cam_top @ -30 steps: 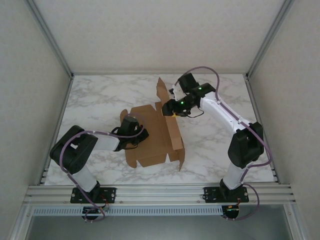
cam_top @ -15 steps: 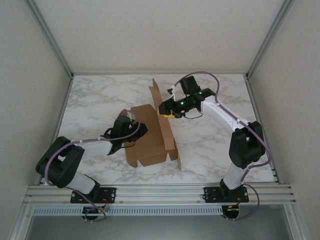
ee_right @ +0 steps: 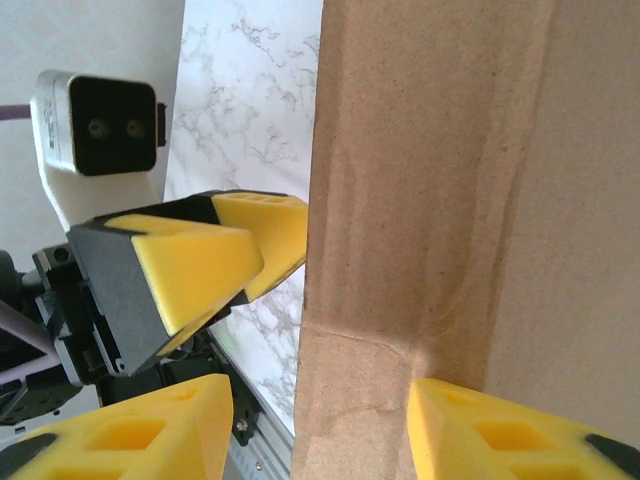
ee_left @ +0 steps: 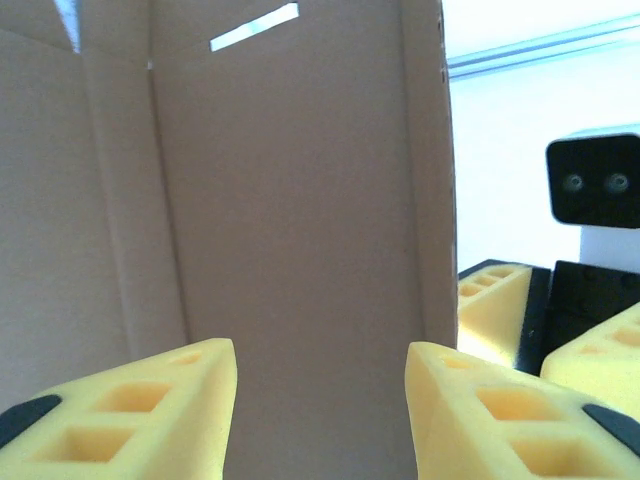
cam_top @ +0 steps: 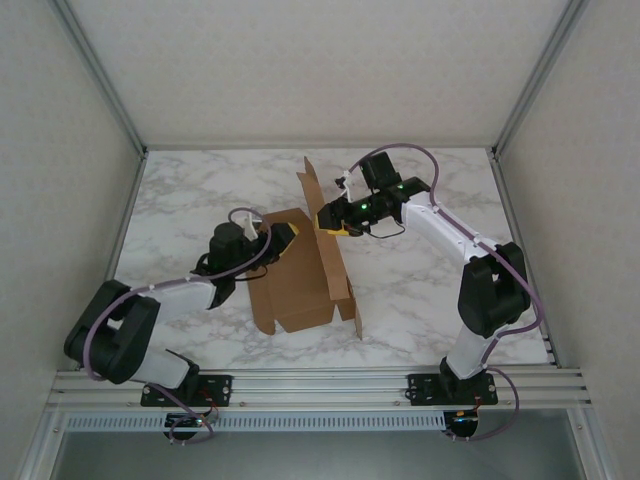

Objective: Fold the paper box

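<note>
The paper box (cam_top: 300, 272) lies half folded mid-table, a brown cardboard sheet with its long right flap (cam_top: 322, 215) standing upright. My right gripper (cam_top: 326, 218) straddles that flap near its top. In the right wrist view the flap (ee_right: 430, 200) sits between the fingers of the right gripper (ee_right: 320, 392): the right finger touches it, the left finger stands apart, so it is open. My left gripper (cam_top: 283, 236) is open at the box's far left part, facing a cardboard panel (ee_left: 300, 200). Nothing is between the fingers of the left gripper (ee_left: 320, 352).
The marble table (cam_top: 430, 290) has free room right of the box and at the back. Aluminium frame posts and white walls close in the sides. The two grippers are close together, with the right gripper's fingers (ee_left: 492, 300) just beyond the panel's edge.
The left gripper has opened and moved farther up along the box's left side. The right gripper pushed the long flap slightly leftward, then held still.
</note>
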`<state>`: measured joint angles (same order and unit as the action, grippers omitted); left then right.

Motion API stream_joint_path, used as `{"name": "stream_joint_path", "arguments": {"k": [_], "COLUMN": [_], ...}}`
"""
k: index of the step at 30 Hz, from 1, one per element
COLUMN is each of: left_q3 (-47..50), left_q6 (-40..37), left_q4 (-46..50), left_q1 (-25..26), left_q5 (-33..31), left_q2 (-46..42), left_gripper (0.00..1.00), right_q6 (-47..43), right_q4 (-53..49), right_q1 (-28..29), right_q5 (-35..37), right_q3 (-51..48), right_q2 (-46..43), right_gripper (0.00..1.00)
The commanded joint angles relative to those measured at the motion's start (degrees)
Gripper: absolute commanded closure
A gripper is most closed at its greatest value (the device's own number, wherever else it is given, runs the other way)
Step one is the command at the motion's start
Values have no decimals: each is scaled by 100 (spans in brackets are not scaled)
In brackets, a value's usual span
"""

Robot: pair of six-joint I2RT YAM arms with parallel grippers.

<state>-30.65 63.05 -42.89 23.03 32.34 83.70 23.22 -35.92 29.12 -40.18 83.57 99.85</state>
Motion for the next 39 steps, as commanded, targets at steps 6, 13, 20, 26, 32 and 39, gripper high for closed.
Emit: {"name": "stream_joint_path", "arguments": {"k": [6,13,20,26,32,39], "left_q3": [-763,-1653,-2529,-3169,-3526,-3496], "left_q6": [469,30,-644,-1521,-1757,-1179], "left_q4": [-799,261,1652,2799,3086,2268], "left_q1": [-144,-207,-216,-297,-532,-537], "left_q5": [712,996,1308,1706,2079,2369], "left_q2": [444,948,1421,1640,2048,2346], "left_gripper": [53,53,55,56,64,81], "right_q6": [-11,-181,-198,-291,-362,-349], "right_q4": [-183,-349,-298,-349,-355,-327], "right_q1": [-26,-25,-27,-26,-25,-21], "right_q5": [303,318,222,143,100,46], "right_q3": [-97,2,24,68,67,56], "right_q2": [209,306,354,387,437,400], "right_gripper": [50,51,51,51,52,52]}}
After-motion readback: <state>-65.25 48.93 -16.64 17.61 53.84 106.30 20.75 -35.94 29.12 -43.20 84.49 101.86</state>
